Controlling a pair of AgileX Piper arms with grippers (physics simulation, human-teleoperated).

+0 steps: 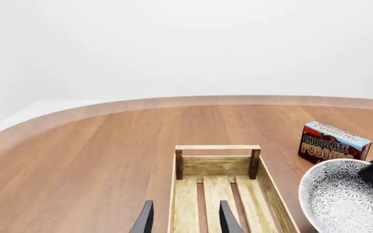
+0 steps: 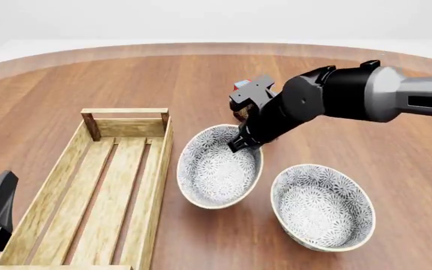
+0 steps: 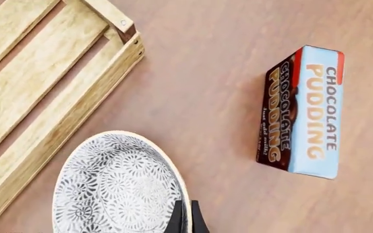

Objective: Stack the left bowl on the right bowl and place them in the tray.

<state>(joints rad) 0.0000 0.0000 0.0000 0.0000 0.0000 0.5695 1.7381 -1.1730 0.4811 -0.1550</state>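
The front view showed the right end effector [image 2: 244, 143] pinched on the far rim of the left bowl [image 2: 217, 166], which sat tilted just beside the tray [image 2: 96, 185], with the right bowl [image 2: 323, 205] near it on the counter [image 2: 163, 79]. Only the wrist views showed the pudding box [image 3: 305, 110] plainly. The left end effector [image 1: 185, 219] hung open over the tray's left wall.
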